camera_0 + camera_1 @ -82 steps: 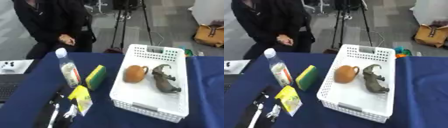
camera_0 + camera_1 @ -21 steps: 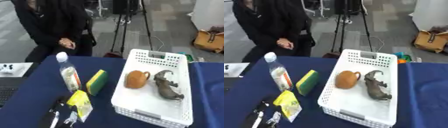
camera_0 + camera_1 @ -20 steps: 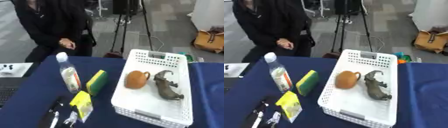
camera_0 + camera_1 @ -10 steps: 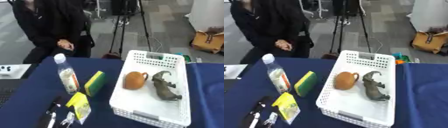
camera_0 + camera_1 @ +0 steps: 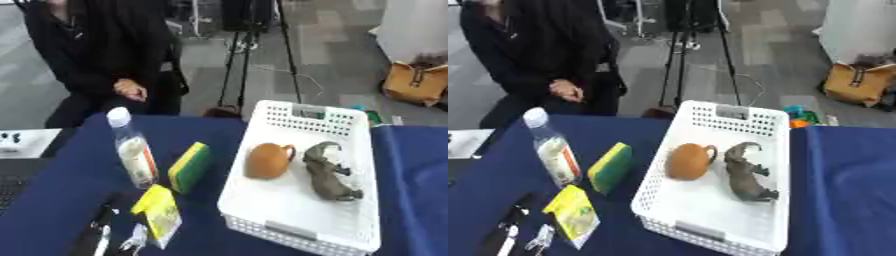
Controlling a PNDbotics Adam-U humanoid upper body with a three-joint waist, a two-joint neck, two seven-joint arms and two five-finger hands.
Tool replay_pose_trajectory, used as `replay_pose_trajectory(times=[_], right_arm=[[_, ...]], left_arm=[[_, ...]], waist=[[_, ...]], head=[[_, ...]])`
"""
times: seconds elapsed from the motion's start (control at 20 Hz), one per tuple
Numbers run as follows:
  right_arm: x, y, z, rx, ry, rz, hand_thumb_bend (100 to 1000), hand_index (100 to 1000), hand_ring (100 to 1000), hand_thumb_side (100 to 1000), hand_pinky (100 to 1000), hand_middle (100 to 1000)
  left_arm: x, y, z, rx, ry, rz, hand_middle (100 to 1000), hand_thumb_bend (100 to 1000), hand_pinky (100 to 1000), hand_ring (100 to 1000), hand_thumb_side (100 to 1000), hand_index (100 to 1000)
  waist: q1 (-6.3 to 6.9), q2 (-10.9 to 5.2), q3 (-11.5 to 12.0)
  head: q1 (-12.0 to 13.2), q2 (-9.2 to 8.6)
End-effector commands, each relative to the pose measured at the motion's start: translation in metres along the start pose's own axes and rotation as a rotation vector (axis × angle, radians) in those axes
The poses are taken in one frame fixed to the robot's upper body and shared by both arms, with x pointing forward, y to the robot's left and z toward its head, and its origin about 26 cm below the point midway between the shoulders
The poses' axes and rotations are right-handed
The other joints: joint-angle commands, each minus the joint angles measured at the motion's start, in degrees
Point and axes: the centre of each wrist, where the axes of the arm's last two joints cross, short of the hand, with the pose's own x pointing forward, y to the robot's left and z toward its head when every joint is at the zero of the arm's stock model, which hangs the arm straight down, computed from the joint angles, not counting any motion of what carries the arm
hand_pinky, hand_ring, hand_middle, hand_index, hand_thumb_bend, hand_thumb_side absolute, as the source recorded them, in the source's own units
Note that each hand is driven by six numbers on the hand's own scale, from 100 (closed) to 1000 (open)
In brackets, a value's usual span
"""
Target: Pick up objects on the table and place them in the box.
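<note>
You can see only the left of your 2 hands in these views, and its fingers are open. On the blue table [image 5: 61, 200], the white box [image 5: 289, 220] holds an orange jug [image 5: 267, 160] and, just beside it, a grey animal figure [image 5: 328, 172]. Left of the box lie a green-yellow sponge [image 5: 188, 167], an upright bottle [image 5: 131, 150] and a yellow packet [image 5: 157, 212].

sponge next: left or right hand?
Probably left. Only the left hand is in view, and the sponge, bottle and yellow packet all lie left of the box, so the left arm would not have to cross it.
</note>
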Motion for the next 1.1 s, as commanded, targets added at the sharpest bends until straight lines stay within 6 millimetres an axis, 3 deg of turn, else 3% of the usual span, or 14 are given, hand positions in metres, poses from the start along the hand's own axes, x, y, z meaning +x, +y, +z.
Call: replay_pose_trajectory(times=[0.05, 0.7, 1.1], right_arm=[[0.0037, -0.0032, -0.0076, -0.022, -0.024, 0.002, 100, 480, 404, 955, 429, 332], [0.0038, -0.003, -0.007, -0.018, -0.02, 0.002, 100, 479, 402, 957, 428, 330], [0.0036, -0.0033, -0.007, -0.015, -0.02, 0.001, 100, 478, 401, 960, 427, 329]], left_arm=[[0.0014, 0.0086, -0.0037, 0.016, 0.031, -0.031, 1000, 156, 1000, 1000, 1000, 1000], [0.0001, 0.0116, -0.006, -0.039, 0.08, 0.013, 1000, 173, 1000, 1000, 1000, 1000], [-0.0037, 0.0172, -0.0081, -0.245, 0.022, 0.147, 1000, 191, 1000, 1000, 1000, 1000]], waist=[[-0.21, -1.22, 0.0], [-0.61, -1.15, 0.0], [-0.55, -0.97, 0.1]], head=[[-0.1, -0.52], [-0.2, -1.16], [-0.5, -1.31]])
